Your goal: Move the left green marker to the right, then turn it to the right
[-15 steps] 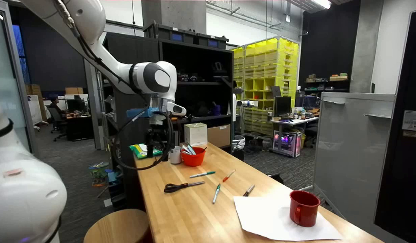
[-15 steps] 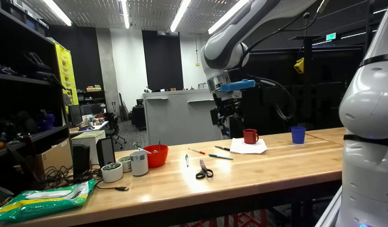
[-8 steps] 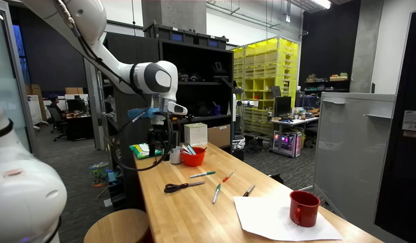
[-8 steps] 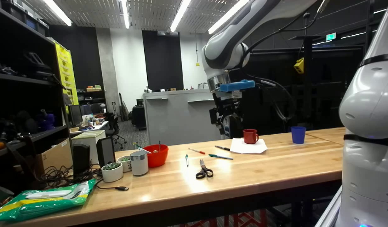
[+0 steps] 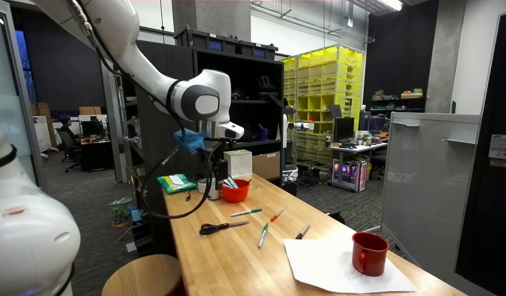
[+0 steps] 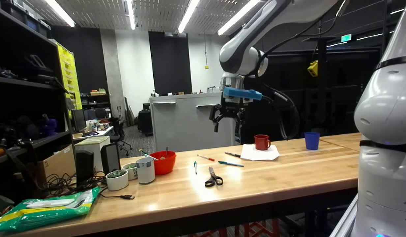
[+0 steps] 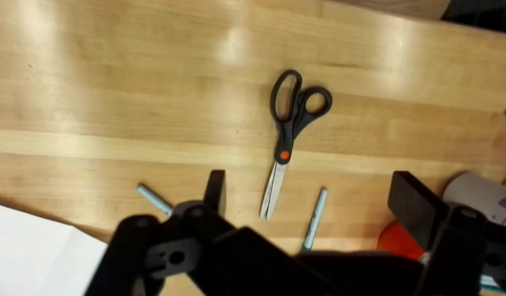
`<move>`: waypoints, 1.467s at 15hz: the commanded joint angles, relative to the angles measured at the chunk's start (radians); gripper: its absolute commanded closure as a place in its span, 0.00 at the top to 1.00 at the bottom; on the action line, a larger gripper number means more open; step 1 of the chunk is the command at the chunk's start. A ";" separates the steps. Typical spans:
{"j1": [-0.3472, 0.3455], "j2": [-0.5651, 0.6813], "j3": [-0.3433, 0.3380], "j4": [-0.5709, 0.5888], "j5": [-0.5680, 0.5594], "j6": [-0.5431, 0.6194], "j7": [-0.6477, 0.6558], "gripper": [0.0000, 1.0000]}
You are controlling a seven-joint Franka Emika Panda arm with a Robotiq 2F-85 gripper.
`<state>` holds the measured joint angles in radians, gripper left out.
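Note:
Two green markers lie on the wooden table. The left green marker (image 5: 246,212) is near the red bowl in both exterior views (image 6: 195,167). The wrist view shows its pale barrel (image 7: 314,220), with its green end partly hidden by the gripper. The right green marker (image 5: 263,236) (image 6: 231,163) lies nearer the white paper. The wrist view shows part of it (image 7: 154,200) beside a finger. My gripper (image 6: 226,129) is open and empty, pointing down high above the table. In the wrist view the left green marker lies below, between the spread fingertips (image 7: 312,191).
Black scissors (image 7: 286,139) lie beside the left green marker. An orange marker (image 5: 278,213) and a black marker (image 5: 303,231) lie close by. A red bowl (image 6: 165,163) with pens, a white can (image 6: 146,170), a red mug (image 5: 370,253) on paper (image 5: 314,263) and a blue cup (image 6: 312,141) stand around.
The arm has shifted, rightward in one exterior view and slightly in the other. The gripper has turned from tilted to pointing straight down. The markers have not moved.

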<state>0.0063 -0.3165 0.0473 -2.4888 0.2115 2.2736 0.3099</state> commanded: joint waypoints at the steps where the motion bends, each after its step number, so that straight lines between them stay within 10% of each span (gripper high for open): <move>1: -0.008 0.000 0.000 -0.009 0.000 0.051 0.018 1.00; 22: -0.007 0.220 -0.017 0.105 0.016 0.113 -0.024 1.00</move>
<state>-0.0094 -0.1805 0.0421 -2.4479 0.2115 2.3986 0.3243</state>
